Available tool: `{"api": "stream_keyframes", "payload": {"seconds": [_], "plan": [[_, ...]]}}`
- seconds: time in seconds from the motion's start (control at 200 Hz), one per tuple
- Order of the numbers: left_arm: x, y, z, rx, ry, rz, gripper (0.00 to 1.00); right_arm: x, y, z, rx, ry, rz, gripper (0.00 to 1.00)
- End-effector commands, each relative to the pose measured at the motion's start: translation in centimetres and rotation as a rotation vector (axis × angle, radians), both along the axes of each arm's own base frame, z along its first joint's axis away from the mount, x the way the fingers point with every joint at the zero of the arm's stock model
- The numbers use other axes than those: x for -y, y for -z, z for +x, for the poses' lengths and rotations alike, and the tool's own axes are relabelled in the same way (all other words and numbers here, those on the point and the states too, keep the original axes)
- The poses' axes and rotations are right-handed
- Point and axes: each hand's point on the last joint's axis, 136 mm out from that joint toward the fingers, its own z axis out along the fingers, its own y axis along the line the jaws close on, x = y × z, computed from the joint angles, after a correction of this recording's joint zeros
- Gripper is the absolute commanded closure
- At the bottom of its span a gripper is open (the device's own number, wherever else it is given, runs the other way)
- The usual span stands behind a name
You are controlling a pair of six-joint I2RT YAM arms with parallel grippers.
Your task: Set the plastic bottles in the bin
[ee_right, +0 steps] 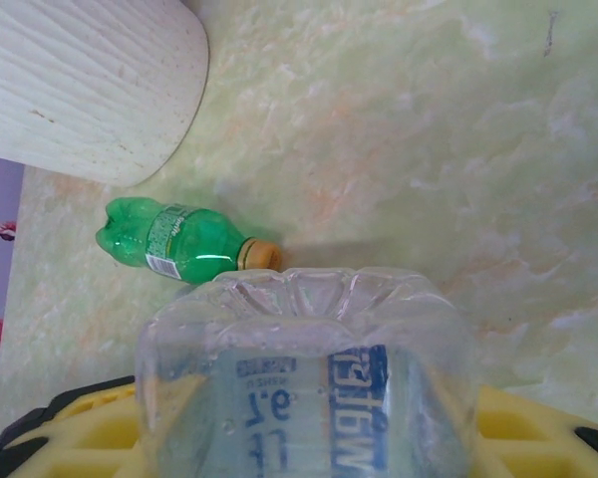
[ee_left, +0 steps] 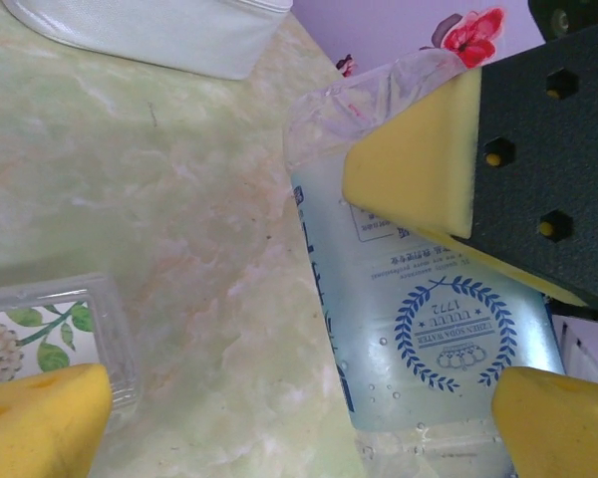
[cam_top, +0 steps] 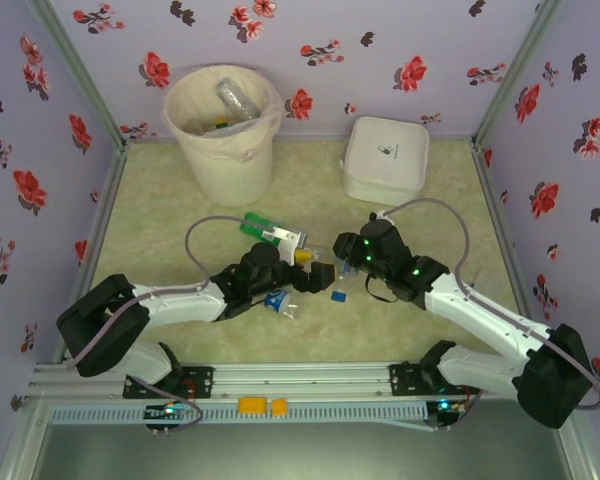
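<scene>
Right gripper (ee_right: 309, 443) clamped on a clear bottle (ee_right: 309, 378), left gripper (ee_left: 299, 423) wide open.
We found the clear bottle at the middle of the table (cam_top: 160, 230), pinched between the right gripper's yellow pads (ee_right: 90, 443), a green bottle (ee_right: 184, 244) lying near; our left gripper held nothing. The bin (cam_top: 223, 130) stood well apart at back left, other bottles (cam_top: 238, 100) inside.

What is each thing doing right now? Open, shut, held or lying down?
left claw: open
right claw: shut on clear bottle
clear bottle: held in right claw
green bottle: lying down, cap on
bin: open, bottles inside
box: lid shut
</scene>
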Motion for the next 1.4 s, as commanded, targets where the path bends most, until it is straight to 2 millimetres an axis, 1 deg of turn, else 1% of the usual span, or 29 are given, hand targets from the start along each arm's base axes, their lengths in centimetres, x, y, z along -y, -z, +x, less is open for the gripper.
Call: {"api": "stream_keyframes", "payload": {"seconds": [0.0, 0.08, 0.16, 0.26, 0.35, 0.445, 0.53, 0.71, 0.845, 0.945, 1.035, 1.115, 1.175, 1.23, 1.315, 1.395], "plan": [[1.8, -4.1, -1.8, 0.02, 0.083, -0.142, 0.0, -0.7, -1.6, 0.3, 0.068, -0.007, 0.038, 0.56], [1.9, -4.3, -2.3, 0.011, 0.099, -0.144, 0.0, -0.7, -2.3, 0.6, 0.09, -0.013, 0.03, 0.56], [1.7, -4.5, -2.5, 0.009, 0.104, -0.146, 0.0, -0.5, -2.5, 0.7, 0.099, -0.012, 0.007, 0.56], [1.4, -5.3, -2.8, 0.024, 0.111, -0.161, 0.0, -0.2, -2.6, 0.9, 0.099, -0.006, 0.001, 0.56], [1.6, -6.1, -3.0, 0.048, 0.133, -0.166, 0.0, -0.3, -2.9, 1.0, 0.1, -0.006, 0.015, 0.56], [2.3, -5.5, -2.9, 0.043, 0.154, -0.12, 0.0, -0.8, -4.3, 1.0, 0.123, -0.024, 0.058, 0.56], [3.0, -5.5, -2.9, 0.042, 0.178, -0.127, 0.0, -1.2, -5.3, 0.9, 0.14, -0.037, 0.097, 0.56], [4.4, -5.4, -2.9, 0.029, 0.216, -0.16, 0.03, -1.1, -5.4, 0.6, 0.134, -0.03, 0.121, 0.56], [4.9, -5.2, -2.8, 0.028, 0.225, -0.169, 0.05, -1.0, -6.3, 0.4, 0.148, -0.034, 0.143, 0.56], [5.2, -5.2, -2.7, 0.036, 0.231, -0.176, 0.1, -0.9, -7.0, 0.2, 0.157, -0.037, 0.154, 0.56], [5.6, -5.2, -2.7, 0.038, 0.241, -0.174, 0.12, -0.7, -7.3, 0.0, 0.162, -0.037, 0.161, 0.56], [5.7, -5.0, -2.5, 0.037, 0.246, -0.173, 0.11, -0.7, -7.6, -0.2, 0.168, -0.041, 0.178, 0.56], [5.8, -5.0, -2.4, 0.036, 0.247, -0.174, 0.05, -0.8, -8.0, -0.2, 0.175, -0.053, 0.191, 0.56], [5.9, -5.3, -2.4, 0.039, 0.253, -0.178, 0.03, -0.9, -8.2, -0.3, 0.177, -0.061, 0.199, 0.56], [5.9, -5.8, -2.4, 0.047, 0.26, -0.184, 0.03, -1.2, -8.7, -0.3, 0.186, -0.08, 0.221, 0.56], [5.9, -6.5, -2.5, 0.051, 0.275, -0.193, 0.06, -1.4, -9.1, -0.2, 0.198, -0.092, 0.235, 0.56]]}}
